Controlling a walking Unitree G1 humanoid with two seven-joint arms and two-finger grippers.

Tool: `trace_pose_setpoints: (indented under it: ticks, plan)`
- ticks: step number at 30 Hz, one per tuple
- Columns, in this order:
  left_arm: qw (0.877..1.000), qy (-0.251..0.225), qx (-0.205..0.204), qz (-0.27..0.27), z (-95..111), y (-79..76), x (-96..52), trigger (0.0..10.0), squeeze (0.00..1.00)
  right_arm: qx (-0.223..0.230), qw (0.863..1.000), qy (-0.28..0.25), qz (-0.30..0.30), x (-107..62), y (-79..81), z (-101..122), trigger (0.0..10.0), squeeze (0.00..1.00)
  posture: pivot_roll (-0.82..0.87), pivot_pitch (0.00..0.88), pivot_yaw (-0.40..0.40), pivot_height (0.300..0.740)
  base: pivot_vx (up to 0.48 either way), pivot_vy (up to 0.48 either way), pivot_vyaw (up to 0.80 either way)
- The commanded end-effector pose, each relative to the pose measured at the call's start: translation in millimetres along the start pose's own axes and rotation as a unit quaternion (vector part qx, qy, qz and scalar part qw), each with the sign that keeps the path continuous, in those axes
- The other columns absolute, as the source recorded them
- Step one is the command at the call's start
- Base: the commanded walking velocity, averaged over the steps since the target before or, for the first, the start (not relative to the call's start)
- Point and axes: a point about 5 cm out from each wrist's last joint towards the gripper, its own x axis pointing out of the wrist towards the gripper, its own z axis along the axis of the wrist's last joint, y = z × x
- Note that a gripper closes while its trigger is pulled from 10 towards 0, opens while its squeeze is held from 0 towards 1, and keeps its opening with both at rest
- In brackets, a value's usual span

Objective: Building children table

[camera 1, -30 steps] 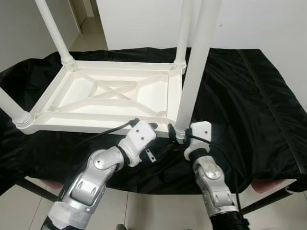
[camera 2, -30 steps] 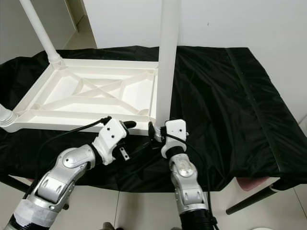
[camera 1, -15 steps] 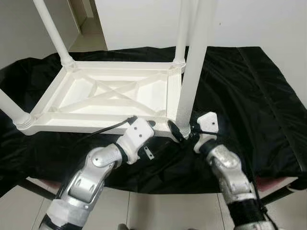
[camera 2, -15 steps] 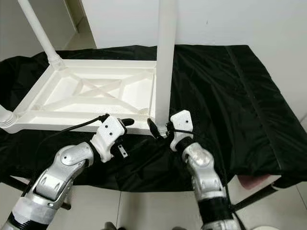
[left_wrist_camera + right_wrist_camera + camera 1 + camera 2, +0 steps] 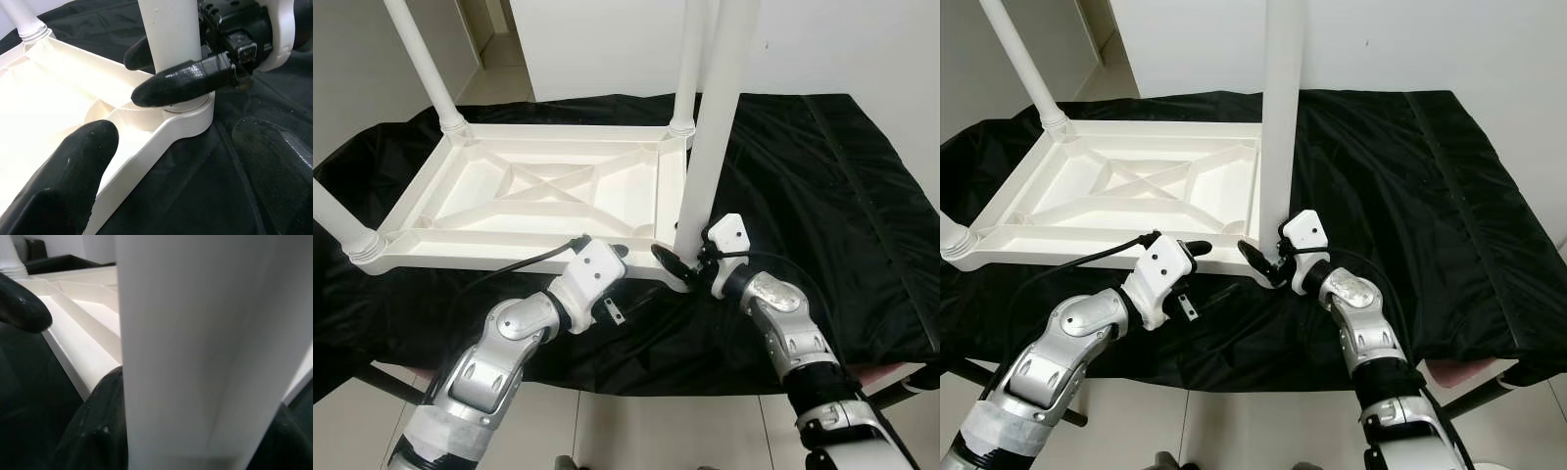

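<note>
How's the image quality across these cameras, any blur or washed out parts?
Left and right eye views: sharp, evenly lit. Left wrist view: near left gripper finger is blurred, the tabletop underside washed out. Right wrist view: the table leg is very close, soft and out of focus.

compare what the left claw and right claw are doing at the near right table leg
The right claw grips the base of the near right leg, one finger on each side; the left claw holds nothing, open beside the tabletop's near edge. The right wrist is twisted sideways, the left points forward. Both sit low over the black cloth.

Right gripper (image 5: 172,73) fingers clamped closed; left gripper (image 5: 615,257) fingers spread apart
</note>
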Motion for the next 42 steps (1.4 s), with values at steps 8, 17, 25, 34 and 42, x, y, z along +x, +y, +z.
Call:
trace_pose_setpoints:
  ticks: [8,17,25,34,42]
  plan:
    - [1.000,0.010,0.005,-0.012,-4.2,-1.1,-8.4,10.0,0.00,0.033,0.999,-0.008,-0.029,-0.1,3.2,-2.1,10.0,0.00,-0.10,0.069,0.089,0.740,0.000,0.000,0.00]
    - [1.000,0.006,0.001,0.003,-4.6,1.2,-5.9,10.0,0.00,0.046,0.993,-0.026,-0.109,-2.1,6.2,-5.0,10.0,0.00,-0.11,0.079,0.067,0.740,0.000,0.000,0.00]
    - [1.000,0.004,-0.008,0.009,-7.0,-3.1,-5.3,10.0,0.00,0.074,0.978,-0.049,-0.191,-2.4,15.9,-0.6,10.0,0.00,-0.12,0.085,0.045,0.740,0.000,0.000,0.00]
    - [1.000,-0.001,-0.011,0.019,-6.2,-2.6,-2.5,10.0,0.00,0.078,0.940,-0.029,-0.331,-7.2,17.1,-2.3,10.0,0.00,-0.12,0.087,0.028,0.740,0.000,0.000,0.00]
    - [1.000,0.000,-0.013,0.019,-6.8,-2.8,-3.3,10.0,0.00,0.099,0.941,-0.057,-0.319,-6.1,23.8,4.5,10.0,1.00,-0.12,0.091,0.028,0.740,0.000,0.000,0.00]
